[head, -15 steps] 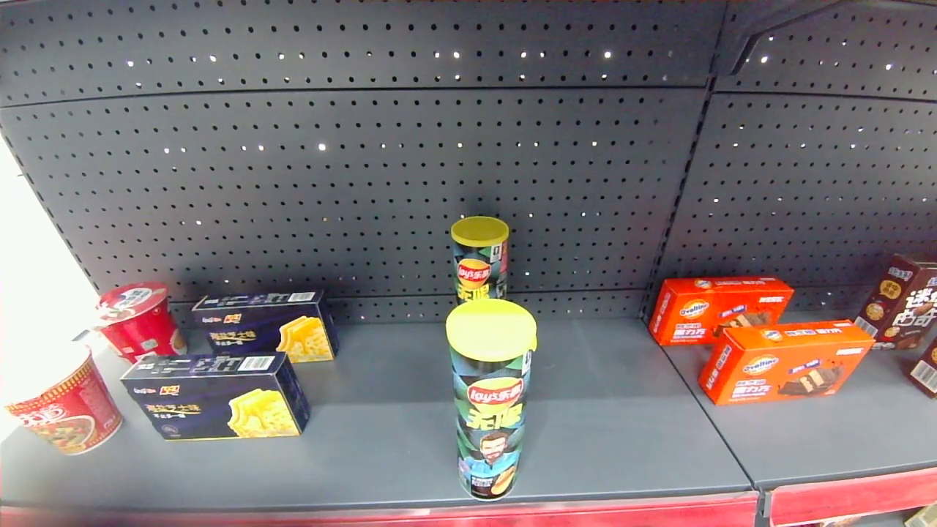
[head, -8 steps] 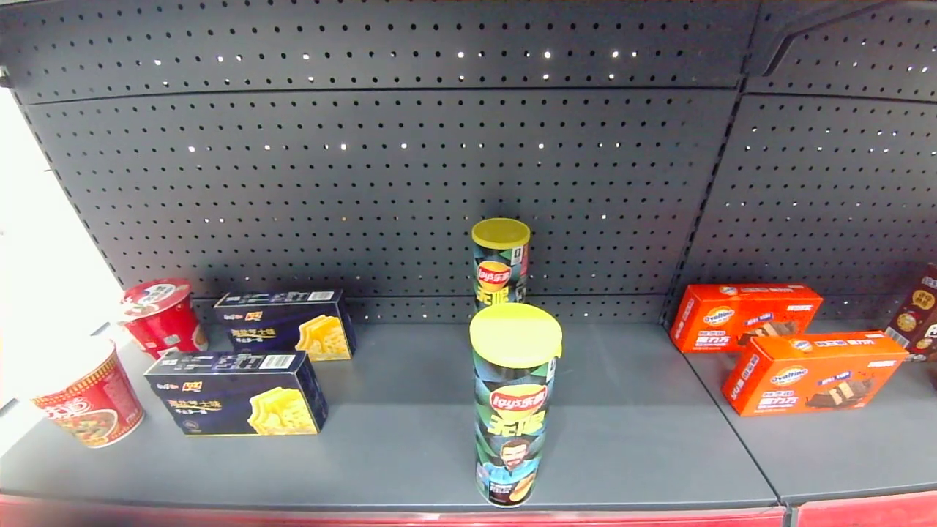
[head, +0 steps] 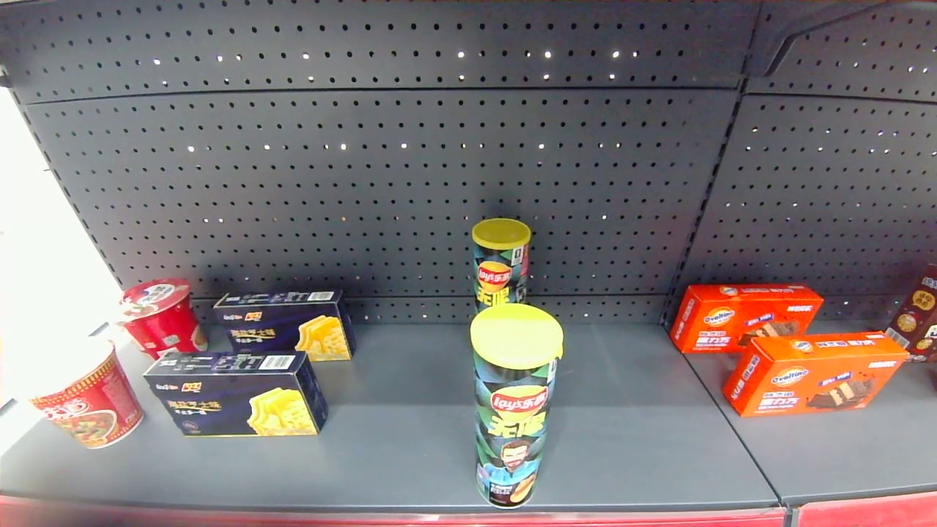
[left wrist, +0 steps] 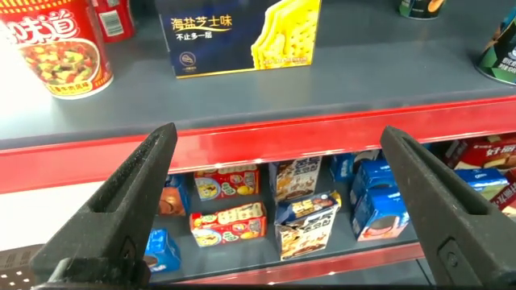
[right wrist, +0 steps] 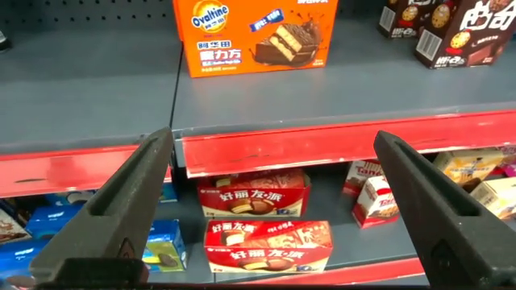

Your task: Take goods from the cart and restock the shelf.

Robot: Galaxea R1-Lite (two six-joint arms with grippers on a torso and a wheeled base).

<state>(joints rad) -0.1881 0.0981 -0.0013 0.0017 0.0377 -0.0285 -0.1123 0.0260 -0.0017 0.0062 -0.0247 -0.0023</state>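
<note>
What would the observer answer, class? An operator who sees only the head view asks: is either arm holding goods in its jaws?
Observer: No. The left gripper is empty, jaws wide open, facing the shelf's red front edge.
Operator: And the right one?
Observer: The right gripper is open and empty too, in front of the orange box.
Operator: What lies under this shelf?
Observer: Boxed snacks, one level down.
</note>
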